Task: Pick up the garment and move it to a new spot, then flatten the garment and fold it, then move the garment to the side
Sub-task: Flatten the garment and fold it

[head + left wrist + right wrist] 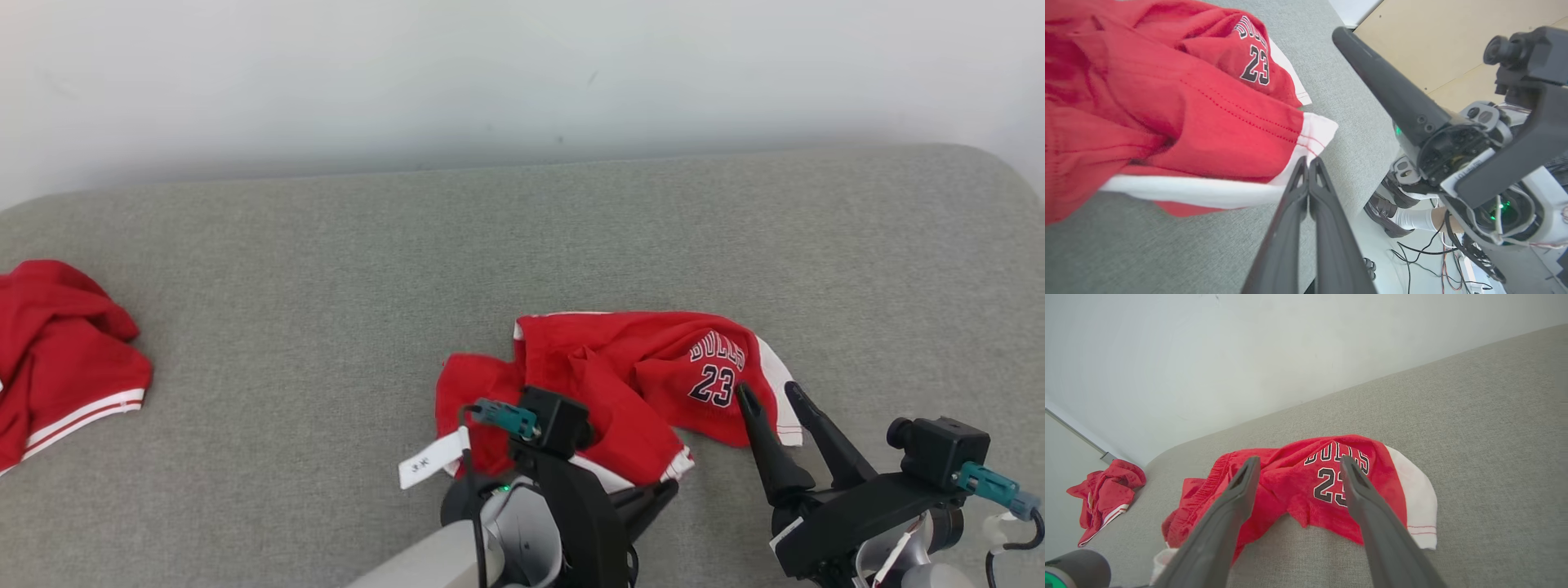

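The red garment lies crumpled on the gray cloth-covered tabletop, with its "BULLS 23" print facing up and white trim along its edges. The left tool is clenched, its two dark fingers pressed together with only a thin slit between them. Their tips sit right at the corner of the garment's white hem, which they seem to pinch; next to the tips the hem stands slightly off the gray cloth. The right tool is released, with its fingers spread wide. It stands at the garment's printed end, and in the right wrist view one finger crosses the folded red cloth beside the number while the other crosses the number itself. Whether these fingers actually touch the fabric or only hang above it cannot be told. A small white tag shows at the garment's edge on the side away from the print, attached to the left arm's wrist camera. A second red piece of clothing with white stripes lies bunched well apart from the garment, beyond the side away from the print, at the tabletop's edge. Past the tabletop edge next to the garment, a person's feet in dark shoes and white socks stand on the floor among cables.
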### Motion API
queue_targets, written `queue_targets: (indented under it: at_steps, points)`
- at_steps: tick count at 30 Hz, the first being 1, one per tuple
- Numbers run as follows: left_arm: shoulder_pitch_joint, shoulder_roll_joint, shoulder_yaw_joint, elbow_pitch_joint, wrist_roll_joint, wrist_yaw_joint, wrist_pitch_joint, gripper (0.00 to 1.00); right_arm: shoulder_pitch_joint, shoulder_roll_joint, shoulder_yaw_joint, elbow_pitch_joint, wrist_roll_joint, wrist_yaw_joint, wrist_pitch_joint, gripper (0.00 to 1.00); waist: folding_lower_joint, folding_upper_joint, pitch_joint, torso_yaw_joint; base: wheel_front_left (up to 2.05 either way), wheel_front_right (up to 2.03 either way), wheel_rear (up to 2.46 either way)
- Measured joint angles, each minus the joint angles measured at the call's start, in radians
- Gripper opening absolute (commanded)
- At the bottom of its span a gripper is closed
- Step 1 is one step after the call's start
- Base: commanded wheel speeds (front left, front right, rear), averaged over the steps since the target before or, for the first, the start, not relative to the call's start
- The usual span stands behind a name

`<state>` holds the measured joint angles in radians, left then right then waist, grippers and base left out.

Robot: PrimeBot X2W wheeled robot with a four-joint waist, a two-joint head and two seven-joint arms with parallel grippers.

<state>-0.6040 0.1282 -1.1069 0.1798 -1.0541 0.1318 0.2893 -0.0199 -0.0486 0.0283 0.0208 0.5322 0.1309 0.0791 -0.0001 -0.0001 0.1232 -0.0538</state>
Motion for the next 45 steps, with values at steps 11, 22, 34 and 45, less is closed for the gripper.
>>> queue_targets:
  at_steps: [11,22,34,45]
  points:
    - [0.003,0.0,0.028,0.008,-0.022,0.019,-0.009,1.0,0.014,0.0,-0.034,-0.006,-0.005,0.0,0.005,1.0,0.0,0.0002,-0.027,-0.023,0.0,0.0,0.0]
    - [-0.147,0.109,0.094,0.028,0.027,0.146,0.073,1.0,0.024,0.0,-0.007,-0.005,0.002,0.0,0.004,1.0,0.0002,0.0001,-0.038,-0.036,0.0,0.0,0.0]
    - [-0.285,0.166,0.075,0.211,0.09,0.202,0.181,1.0,0.003,0.0,0.01,-0.011,0.012,0.0,-0.015,1.0,0.0002,0.0002,0.021,-0.123,0.0,0.0,0.0]
    - [-0.289,0.182,0.067,0.276,0.085,0.208,0.224,1.0,-0.014,0.0,0.016,-0.001,0.022,0.0,-0.041,1.0,0.0003,0.0002,0.092,-0.19,0.0,0.0,0.0]
